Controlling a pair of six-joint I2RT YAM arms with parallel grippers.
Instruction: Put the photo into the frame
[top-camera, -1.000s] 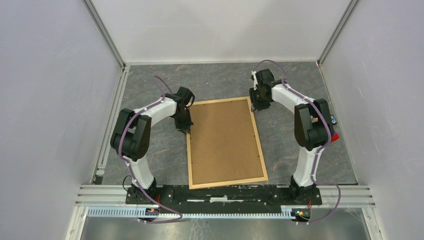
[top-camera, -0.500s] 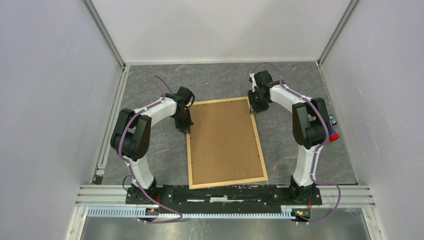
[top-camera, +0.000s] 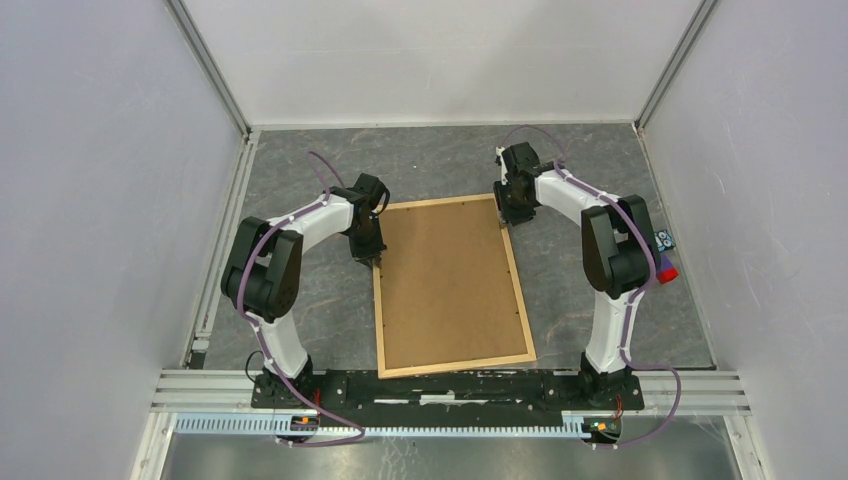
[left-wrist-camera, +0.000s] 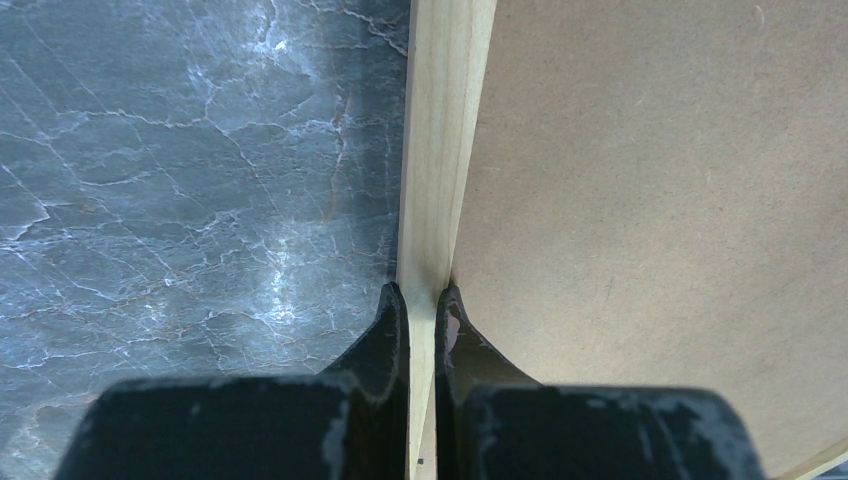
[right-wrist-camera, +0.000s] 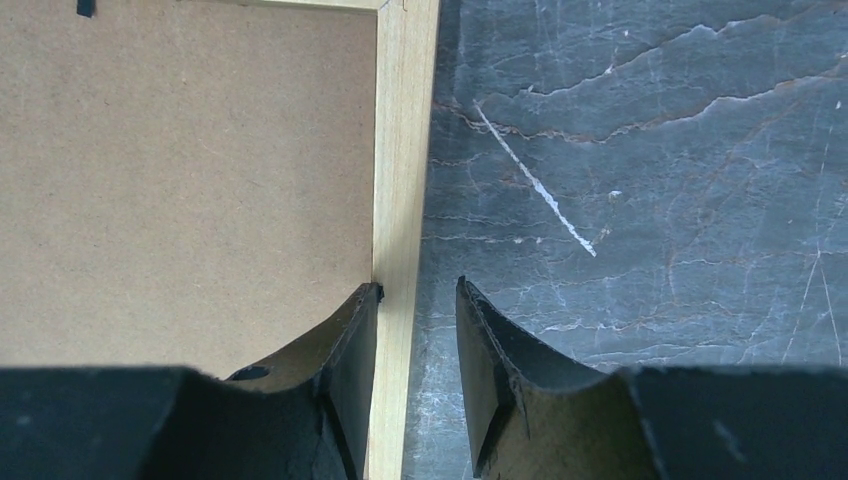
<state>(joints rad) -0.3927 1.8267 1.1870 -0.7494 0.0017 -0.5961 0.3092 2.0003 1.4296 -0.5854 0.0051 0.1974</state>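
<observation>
Starting at the near edge, a metal rail (top-camera: 200, 385) carries both arm bases, and just beyond it the frame (top-camera: 456, 365) lies flat on the dark marbled table (top-camera: 300, 300), its long sides running away from the arms. A plain brown backing board (top-camera: 450, 285) fills the inside of the frame and hides whatever is under it, so the photo cannot be seen and its place cannot be told. Further out, on the frame's left strip, the left gripper (top-camera: 372, 256) points down with its jaws pinched together on the wood. Further still, near the far right corner, the right gripper (top-camera: 511, 212) stands over the right strip with its jaws apart. To the right of the right arm, partly behind it, sits a small red and blue object (top-camera: 666, 271), too small to identify. White walls (top-camera: 100, 150) close in the table on three sides. From above, each black wrist blocks its own fingertips, so neither grip can be read there. The left wrist view supplies it: both fingers press the pale strip, one on the table side and one on the board side. The right wrist view shows the inner finger at the strip's inner edge over the board, and the outer finger standing off over the table with a gap to the wood. Only that view shows a thin white scratch (right-wrist-camera: 535, 180) on the table; it also shows a small black tab (right-wrist-camera: 86, 8) at the board's far edge.
</observation>
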